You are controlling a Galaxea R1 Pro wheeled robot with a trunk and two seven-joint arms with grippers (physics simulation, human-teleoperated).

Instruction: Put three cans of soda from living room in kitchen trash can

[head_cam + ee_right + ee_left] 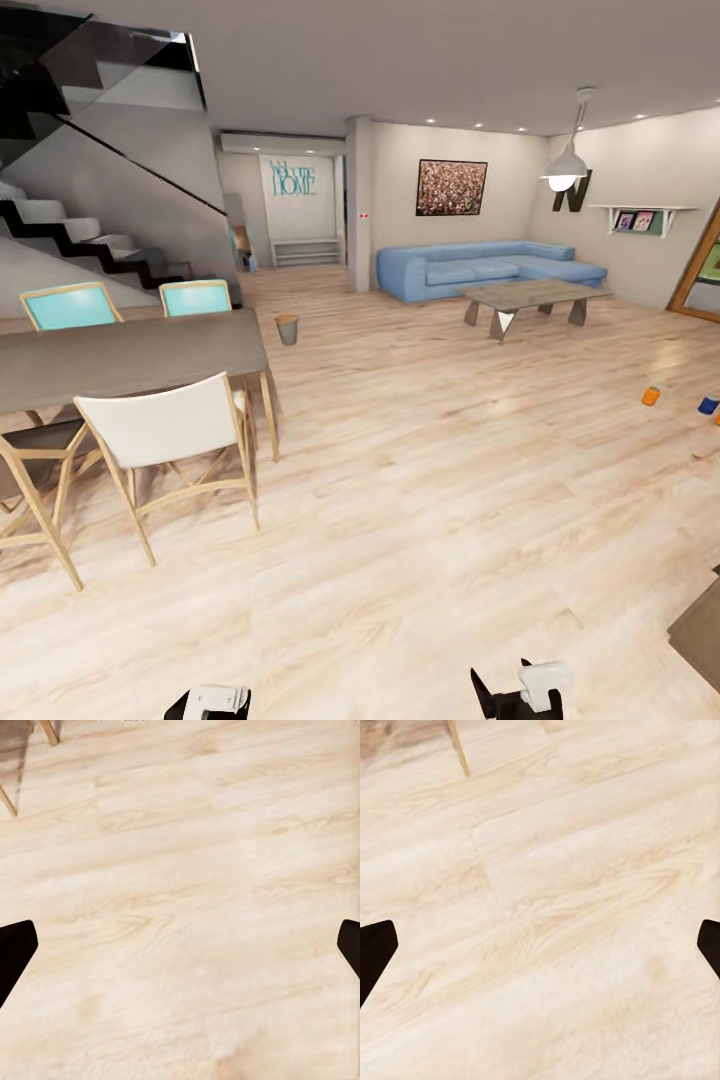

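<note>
1. I'm holding both arms low, left gripper (540,945) and right gripper (180,945) pointing down at the wood floor (420,480), fingers spread wide, empty.
2. Orange soda can (651,396) and blue soda can (708,405) are standing on the floor at the right edge; the trash can (287,328) is sitting beyond the dining table (120,355).

Far ahead of the jaws, a third can (717,418) is cut by the picture's edge; shelf pictures (634,221) are too small to read.

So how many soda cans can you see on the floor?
2, perhaps 3. An orange can and a blue can stand on the floor at far right; an orange sliver at the picture's edge may be a third.
</note>
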